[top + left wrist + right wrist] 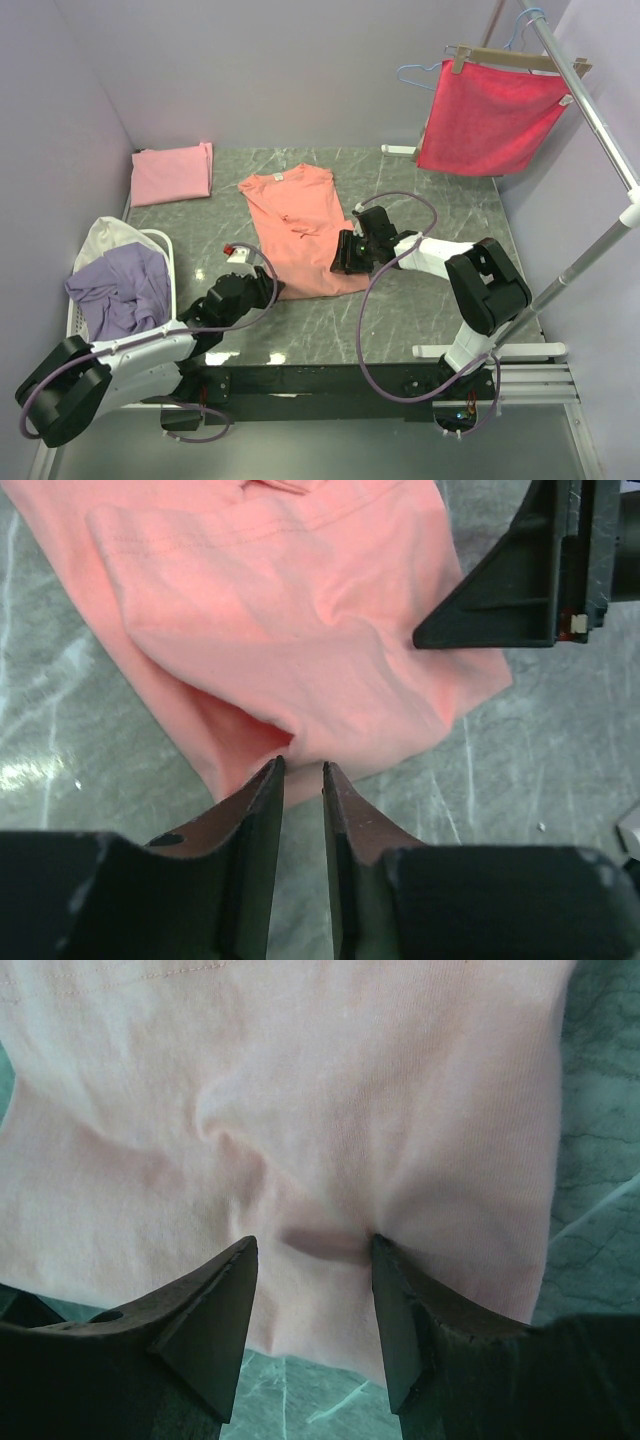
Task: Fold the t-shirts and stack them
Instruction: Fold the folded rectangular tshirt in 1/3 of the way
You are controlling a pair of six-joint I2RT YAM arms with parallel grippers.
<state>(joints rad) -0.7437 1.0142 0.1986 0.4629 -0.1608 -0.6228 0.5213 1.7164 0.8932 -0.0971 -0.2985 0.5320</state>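
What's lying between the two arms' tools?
The lower half of the salmon-orange t-shirt; the top view shows the left tool and right tool at its opposite sides.

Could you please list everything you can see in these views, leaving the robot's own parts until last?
salmon t-shirt: one, salmon-orange, spread mid-table
folded t-shirt: one, light pink, far left corner
lavender garment: one, crumpled in the basket
cream garment: one, behind the lavender one
basket: one, white, left edge
cloth: one, crimson, hanging far right
rack: one, silver, right side
table: one, grey marble
left gripper: black, fingers nearly together at the shirt's hem
right gripper: black, fingers apart, fabric puckered between
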